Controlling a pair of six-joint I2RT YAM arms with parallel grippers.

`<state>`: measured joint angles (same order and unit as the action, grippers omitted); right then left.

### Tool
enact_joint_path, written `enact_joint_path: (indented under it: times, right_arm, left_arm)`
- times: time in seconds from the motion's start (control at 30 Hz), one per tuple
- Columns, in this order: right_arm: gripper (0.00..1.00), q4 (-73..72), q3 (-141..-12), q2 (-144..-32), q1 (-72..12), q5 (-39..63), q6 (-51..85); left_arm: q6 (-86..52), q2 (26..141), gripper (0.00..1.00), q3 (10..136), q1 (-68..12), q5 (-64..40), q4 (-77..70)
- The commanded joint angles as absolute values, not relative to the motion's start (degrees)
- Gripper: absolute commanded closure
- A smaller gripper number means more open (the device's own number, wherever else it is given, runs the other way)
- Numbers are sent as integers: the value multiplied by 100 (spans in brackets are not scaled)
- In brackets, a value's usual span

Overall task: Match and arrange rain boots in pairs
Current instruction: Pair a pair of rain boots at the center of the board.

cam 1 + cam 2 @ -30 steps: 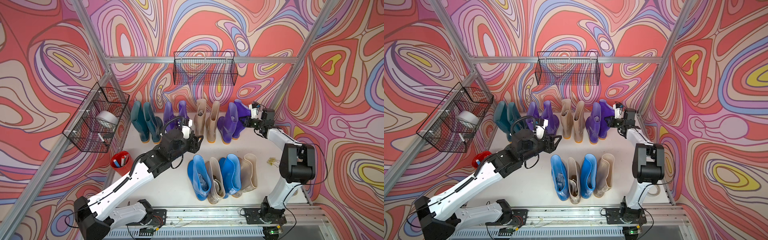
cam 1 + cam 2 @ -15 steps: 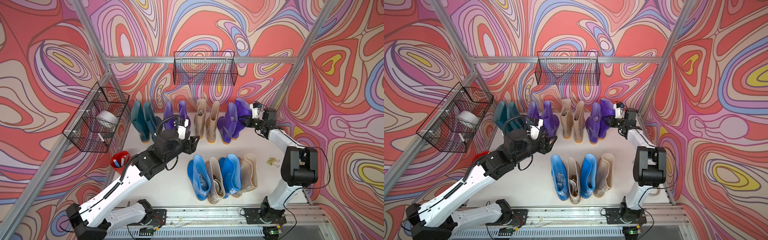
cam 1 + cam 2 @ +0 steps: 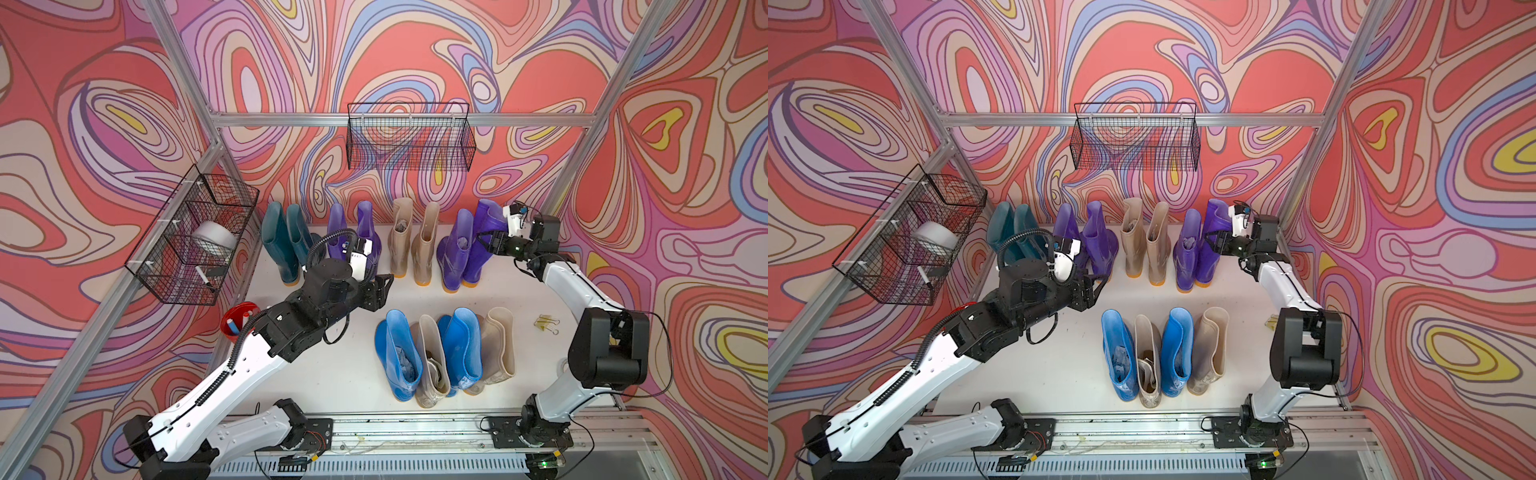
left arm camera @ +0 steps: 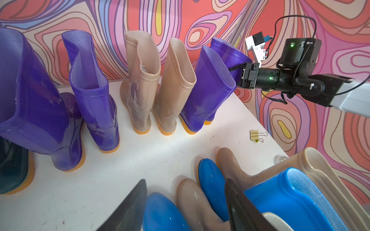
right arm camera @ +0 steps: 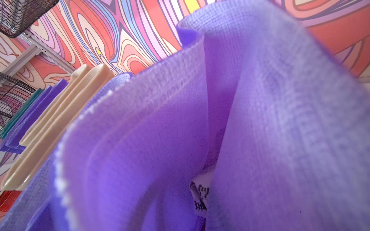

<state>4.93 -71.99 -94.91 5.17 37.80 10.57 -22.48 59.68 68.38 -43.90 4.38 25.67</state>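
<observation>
Standing at the desk's [image 3: 519,297] one o'clock in both top views, the end purple boot [image 3: 488,214] [image 3: 1219,216] looks light, slick, floppy-cuffed, so pinch its rim; left wrist view: right jaws parted there, left jaws apart, empty; right wrist view: only lining [image 5: 260,100].

My two top views hang high over the front edge of the desk [image 3: 353,374], side by side, looking steeply down at the same whole scene. My left wrist camera sits low, facing the back row of boots [image 4: 144,80] from nearby; both top views share that row. My right wrist camera is very close to a purple boot [image 5: 160,140], its lining filling the view.
</observation>
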Motion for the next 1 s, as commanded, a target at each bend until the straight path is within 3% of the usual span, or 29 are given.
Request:
enact_joint_path:
  times: [0.0, 0.4, 0.5, 0.97]
  right_arm:
    - [43, 325, -7212, -9244, 484, 3952, 946]
    - [32, 612, -7196, -8953, 483, 3769, 878]
    - [25, 691, -7103, -8899, 481, 3797, 879]
    - [29, 766, -7116, -8859, 483, 3667, 996]
  left_arm:
    - [-2293, 5945, 37, 6901, -4419, 449, 2687]
    - [-2311, 5933, 35, 6847, -4421, 449, 2689]
    - [-2342, 5909, 35, 6797, -4421, 440, 2658]
    - [-2333, 5910, 35, 6715, -4420, 404, 2590]
